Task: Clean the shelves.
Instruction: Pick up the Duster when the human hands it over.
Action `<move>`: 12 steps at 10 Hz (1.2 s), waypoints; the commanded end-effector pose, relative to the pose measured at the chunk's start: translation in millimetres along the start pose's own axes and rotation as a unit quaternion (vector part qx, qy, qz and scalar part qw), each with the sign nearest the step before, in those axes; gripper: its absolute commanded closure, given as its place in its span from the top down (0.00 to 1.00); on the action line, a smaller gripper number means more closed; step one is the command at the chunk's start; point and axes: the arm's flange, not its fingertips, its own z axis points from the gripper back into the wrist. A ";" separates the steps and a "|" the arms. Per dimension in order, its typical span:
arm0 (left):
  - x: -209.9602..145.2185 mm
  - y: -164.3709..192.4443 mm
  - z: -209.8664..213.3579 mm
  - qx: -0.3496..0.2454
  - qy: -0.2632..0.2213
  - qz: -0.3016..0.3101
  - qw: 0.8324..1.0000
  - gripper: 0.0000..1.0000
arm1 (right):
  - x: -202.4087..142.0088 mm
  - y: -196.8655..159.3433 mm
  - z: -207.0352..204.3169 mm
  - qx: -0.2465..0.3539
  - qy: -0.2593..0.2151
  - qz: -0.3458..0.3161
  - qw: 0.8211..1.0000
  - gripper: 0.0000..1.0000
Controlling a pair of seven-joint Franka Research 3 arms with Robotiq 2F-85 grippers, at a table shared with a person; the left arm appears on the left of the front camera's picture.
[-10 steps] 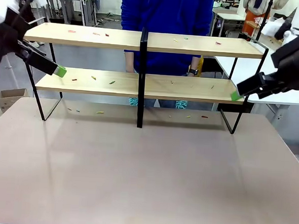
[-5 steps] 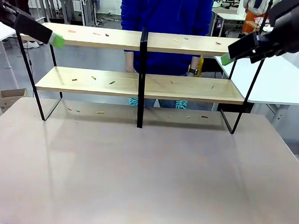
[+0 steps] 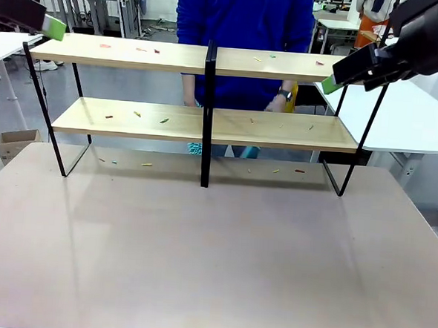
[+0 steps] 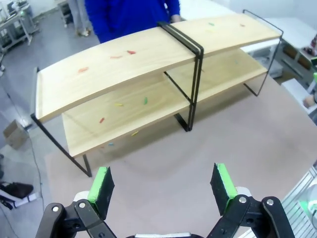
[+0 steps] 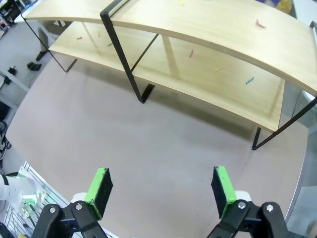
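Observation:
The shelves (image 3: 136, 54) are two long light-wood boards in a thin black frame with a black centre post, standing at the far side of the tabletop. Small coloured scraps (image 3: 163, 120) lie scattered on both boards. My left gripper (image 3: 52, 27) hangs open above the rack's upper left corner, clear of it. My right gripper (image 3: 332, 83) hovers open off the upper right end, touching nothing. From above, the left wrist view has the shelves (image 4: 148, 54) beyond the open left gripper (image 4: 161, 188). The right wrist view has the shelves (image 5: 208, 29) beyond the open right gripper (image 5: 161, 191).
A person in a blue top stands behind the rack, one hand (image 3: 277, 105) by the lower board over something teal (image 3: 249, 151). The beige-pink tabletop (image 3: 213, 253) stretches in front. White tables (image 3: 408, 116) flank the scene, and a cardboard box (image 3: 16, 140) sits on the floor at left.
Both grippers rose from the lower board's ends to the upper board's level, the left climbing farther up and left. The person's hand moved behind the rack and the teal thing shifted.

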 end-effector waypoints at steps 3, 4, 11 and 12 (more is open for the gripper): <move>-7.7 -8.0 -3.4 0.000 -0.009 0.023 1.000 1.00 | 5.7 -11.6 -5.2 0.029 -0.004 0.006 1.000 1.00; -6.1 -9.1 -8.1 0.000 -0.001 0.016 1.000 1.00 | 5.7 -13.1 -6.6 0.028 -0.003 0.003 1.000 1.00; 0.0 -6.9 -9.0 0.001 0.008 0.008 1.000 1.00 | -11.6 7.3 20.2 0.023 -0.045 -0.031 0.998 1.00; 0.0 -6.9 -9.0 0.001 0.008 0.008 1.000 1.00 | -16.4 13.9 28.2 0.020 -0.057 -0.035 0.998 1.00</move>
